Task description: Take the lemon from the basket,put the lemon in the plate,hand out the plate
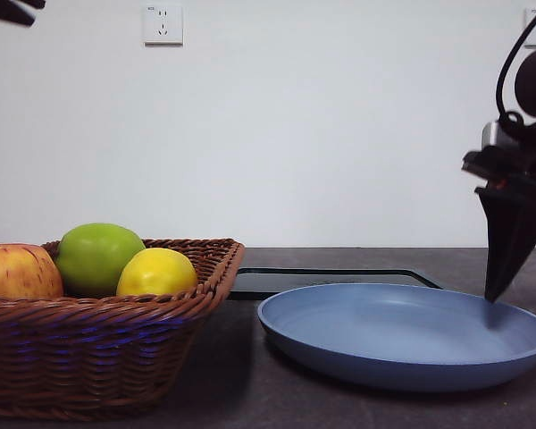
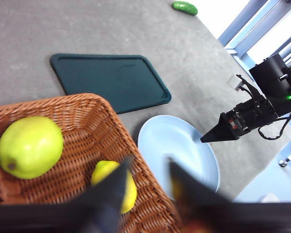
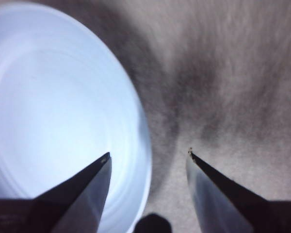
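Note:
The lemon [image 1: 157, 272] lies in the wicker basket [image 1: 98, 344] at the left, beside a green apple [image 1: 96, 257] and a red-yellow apple [image 1: 18, 272]. The light-blue plate [image 1: 402, 353] sits empty to the basket's right. My left gripper [image 2: 148, 165] is open and high above the basket's near corner, with the lemon [image 2: 104, 174] under one jaw; in the front view it shows only as a black tip [image 1: 9, 9]. My right gripper [image 3: 149, 156] is open, low, with its jaws on either side of the plate's rim [image 3: 144, 141]. It also shows in the front view [image 1: 496, 286].
A flat black tray [image 2: 111, 80] lies behind the plate and basket. A small green object [image 2: 184, 7] sits at the table's far edge. The right arm [image 2: 262, 104] reaches in over the plate's side. Bare grey table surrounds the plate.

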